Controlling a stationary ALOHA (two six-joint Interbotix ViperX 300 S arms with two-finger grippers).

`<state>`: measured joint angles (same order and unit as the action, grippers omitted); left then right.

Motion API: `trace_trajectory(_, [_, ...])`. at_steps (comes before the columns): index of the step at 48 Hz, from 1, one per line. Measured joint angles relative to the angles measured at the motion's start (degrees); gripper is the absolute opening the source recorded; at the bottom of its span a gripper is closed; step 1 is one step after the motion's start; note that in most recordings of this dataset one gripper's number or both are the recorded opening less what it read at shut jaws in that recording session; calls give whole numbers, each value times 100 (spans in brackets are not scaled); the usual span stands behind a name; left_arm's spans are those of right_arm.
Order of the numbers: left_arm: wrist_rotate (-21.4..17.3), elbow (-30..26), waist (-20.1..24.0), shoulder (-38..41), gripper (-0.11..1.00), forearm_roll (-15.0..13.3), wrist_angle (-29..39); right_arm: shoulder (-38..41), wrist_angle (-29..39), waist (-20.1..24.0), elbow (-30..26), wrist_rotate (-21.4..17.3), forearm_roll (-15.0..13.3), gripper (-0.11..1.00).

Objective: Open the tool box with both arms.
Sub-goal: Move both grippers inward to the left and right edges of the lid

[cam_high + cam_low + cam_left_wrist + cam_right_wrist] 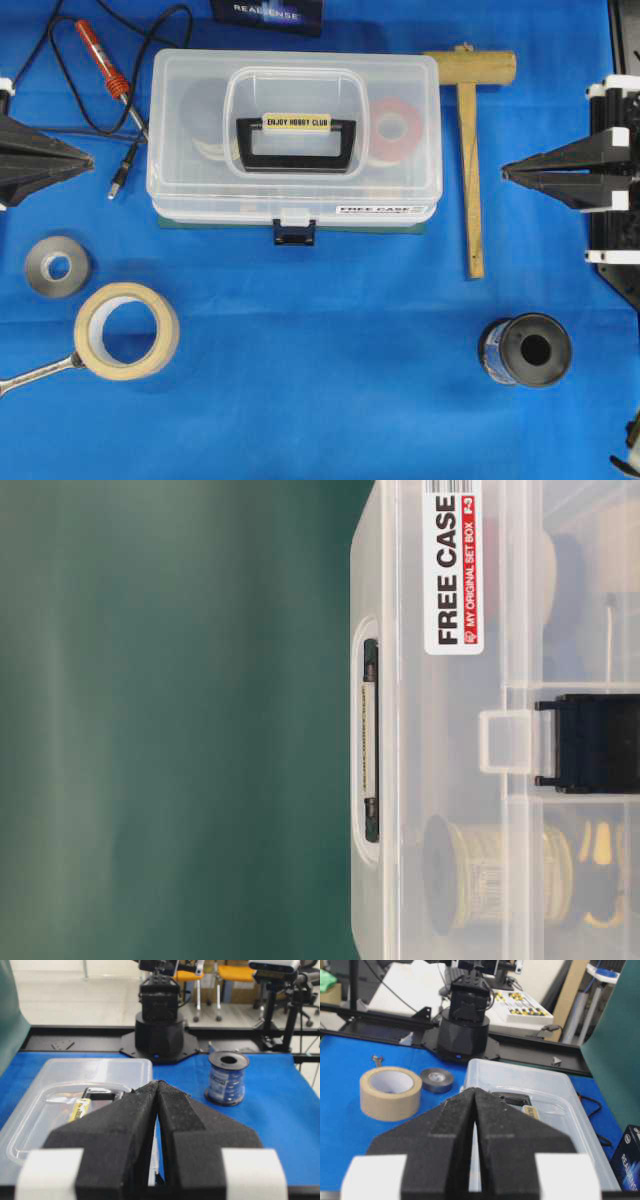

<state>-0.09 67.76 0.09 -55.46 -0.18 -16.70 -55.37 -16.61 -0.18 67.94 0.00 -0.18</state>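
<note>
The tool box (190,120) is a clear plastic case lying shut at the back middle of the blue mat. Its black handle (296,130) lies flat on the lid. The dark blue latch (295,233) at the front is closed over the lid tab. My left gripper (88,157) hovers left of the box, shut and empty, its tips pointing at the box's left end. My right gripper (506,172) is shut and empty to the right, apart from the box. The wrist views show each gripper (158,1082) (475,1090) with tips together and the box (90,1072) (530,1077) beyond. The table-level view shows the latch (590,742) closed.
A soldering iron (105,65) with its cable lies left of the box. A wooden mallet (470,150) lies right of it. At front left are a grey tape roll (57,266), masking tape (126,330) and a wrench (35,373). A wire spool (527,350) stands front right.
</note>
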Motion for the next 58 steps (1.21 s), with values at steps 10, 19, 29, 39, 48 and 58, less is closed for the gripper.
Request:
trace_trajectory(10, [-149, 0, 70, -62, 0, -167, 422, 53, 624, -158, -185, -88, 53, 0])
trace_trajectory(19, [-105, 0, 686, -88, 0, -193, 1213, 123, 1441, -606, -255, -88, 53, 1])
trace_trajectory(29, [-132, 9, 1371, -44, 6, -193, 1951, 281, 1934, -1046, -255, -97, 62, 25])
trace_trajectory(39, [-272, 176, 1485, 123, 65, -193, 2276, 870, 2417, -1362, -246, -97, 62, 82])
trace_trajectory(48, [-457, 255, 1494, 352, 89, -193, 2312, 1564, 2663, -1538, -237, -88, 62, 87])
trace_trajectory(58, [-466, 264, 1512, 809, 90, -185, 2153, 1872, 2619, -1556, -281, -88, 62, 87])
